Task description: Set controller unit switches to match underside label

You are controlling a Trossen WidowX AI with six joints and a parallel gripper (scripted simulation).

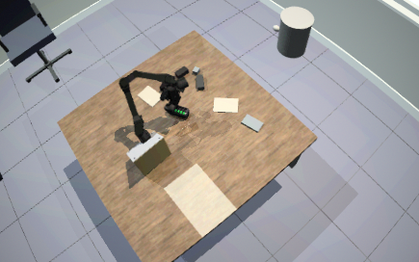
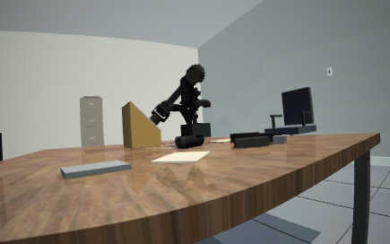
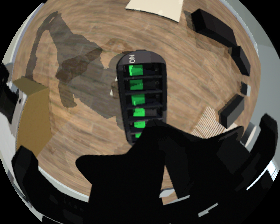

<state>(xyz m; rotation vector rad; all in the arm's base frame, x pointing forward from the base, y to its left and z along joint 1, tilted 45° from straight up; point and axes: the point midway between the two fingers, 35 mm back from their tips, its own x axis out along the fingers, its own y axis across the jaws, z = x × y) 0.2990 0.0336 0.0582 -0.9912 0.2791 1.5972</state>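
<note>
The dark grey controller unit lies on the bench with its switch side up. In the wrist view its six rockers run in a column, green ends on the left below the ON mark, dark ends on the right. Which end of each rocker is pressed down I cannot tell surely. The label underneath is hidden. My gripper is shut and empty. In the wrist view its tips cover part of the unit's lower end; whether they touch it I cannot tell.
A tan wedge-shaped block stands beside the arm's base. A pale card, a grey panel and a large pale sheet lie on the bench. Dark modules lie behind.
</note>
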